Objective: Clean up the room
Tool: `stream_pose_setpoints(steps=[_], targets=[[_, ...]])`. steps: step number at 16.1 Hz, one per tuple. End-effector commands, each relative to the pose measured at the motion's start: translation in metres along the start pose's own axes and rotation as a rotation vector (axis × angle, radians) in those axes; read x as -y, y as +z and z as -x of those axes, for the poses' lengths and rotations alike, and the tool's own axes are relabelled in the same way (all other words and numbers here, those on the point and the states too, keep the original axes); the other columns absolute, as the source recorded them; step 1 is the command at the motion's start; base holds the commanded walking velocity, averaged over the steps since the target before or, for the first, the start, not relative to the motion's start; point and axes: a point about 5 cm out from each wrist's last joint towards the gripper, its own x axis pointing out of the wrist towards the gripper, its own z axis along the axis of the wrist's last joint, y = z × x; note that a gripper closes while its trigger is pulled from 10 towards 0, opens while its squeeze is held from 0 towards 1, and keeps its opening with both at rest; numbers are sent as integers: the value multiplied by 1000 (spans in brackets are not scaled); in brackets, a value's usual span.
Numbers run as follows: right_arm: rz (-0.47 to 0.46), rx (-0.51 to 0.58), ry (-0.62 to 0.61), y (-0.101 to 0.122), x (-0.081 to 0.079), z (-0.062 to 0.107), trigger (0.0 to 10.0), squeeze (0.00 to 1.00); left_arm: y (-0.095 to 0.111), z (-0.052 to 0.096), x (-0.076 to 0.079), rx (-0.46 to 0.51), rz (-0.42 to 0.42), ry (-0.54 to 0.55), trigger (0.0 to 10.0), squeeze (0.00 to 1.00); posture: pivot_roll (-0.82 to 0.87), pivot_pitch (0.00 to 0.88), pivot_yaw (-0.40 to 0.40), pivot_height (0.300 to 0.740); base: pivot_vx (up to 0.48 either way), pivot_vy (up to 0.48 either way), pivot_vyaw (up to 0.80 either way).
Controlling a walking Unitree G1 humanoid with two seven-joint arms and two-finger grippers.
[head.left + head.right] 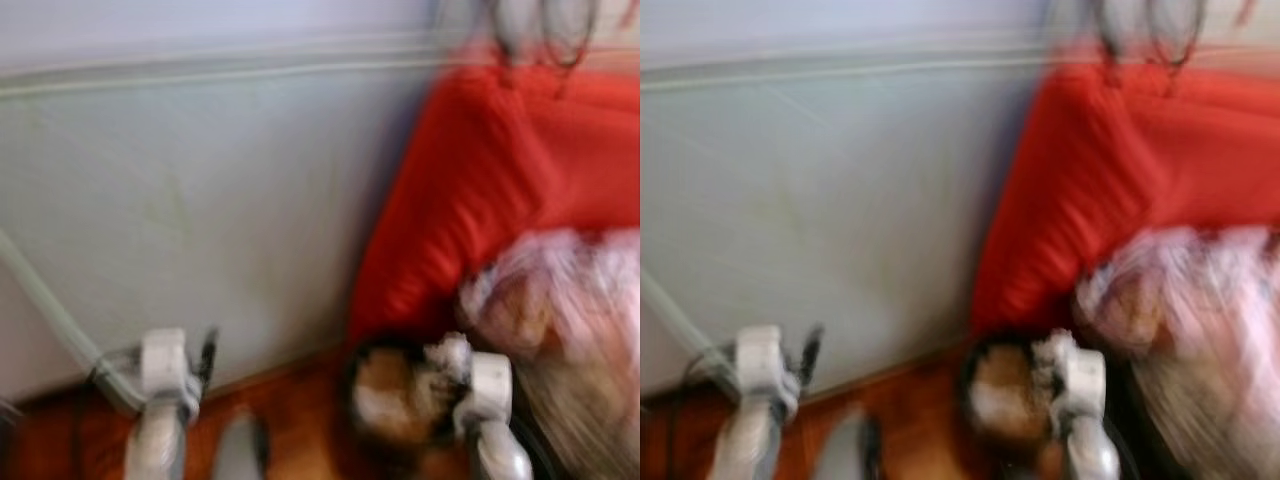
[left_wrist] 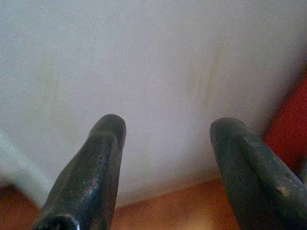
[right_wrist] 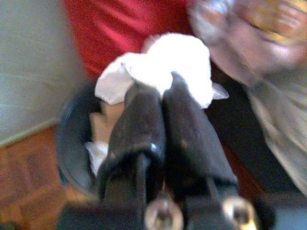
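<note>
The right tool [image 3: 160, 93] is closed on a white tissue [image 3: 165, 64], holding it just above a dark bin [image 3: 72, 139] on the wooden floor [image 3: 29, 167], beside red fabric [image 1: 480, 190]. The left tool [image 2: 168, 143] is open, facing a pale mattress [image 2: 144, 62].

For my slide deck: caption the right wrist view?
Right gripper pinching crumpled white tissue above a dark bin.

Matt pale mattress [image 1: 200, 200], faintly streaked. Reddish wooden floor [image 2: 182, 211] with slight sheen. Red cloth [image 1: 480, 190], ribbed and soft. White crumpled tissue [image 3: 168, 67], papery, pinched in the right claw [image 3: 163, 91]. Dark smooth bin [image 3: 72, 139], plastic by its look. Black fingers [image 2: 91, 177], scuffed, semi-gloss.
</note>
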Motion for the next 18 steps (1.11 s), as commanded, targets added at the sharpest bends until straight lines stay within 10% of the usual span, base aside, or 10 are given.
stream_pose_setpoints(steps=[1,18], targets=[[-5,-26,14,-7,-4,3,10000,0,8,-6,0,24,-16,-6,10000,0,14,0,-62,603,0,0,0],[-38,-88,2,-10,-6,0,10000,0,3,2,-4,-13,5,3,10000,0,40,0,-68,603,0,0,0]])
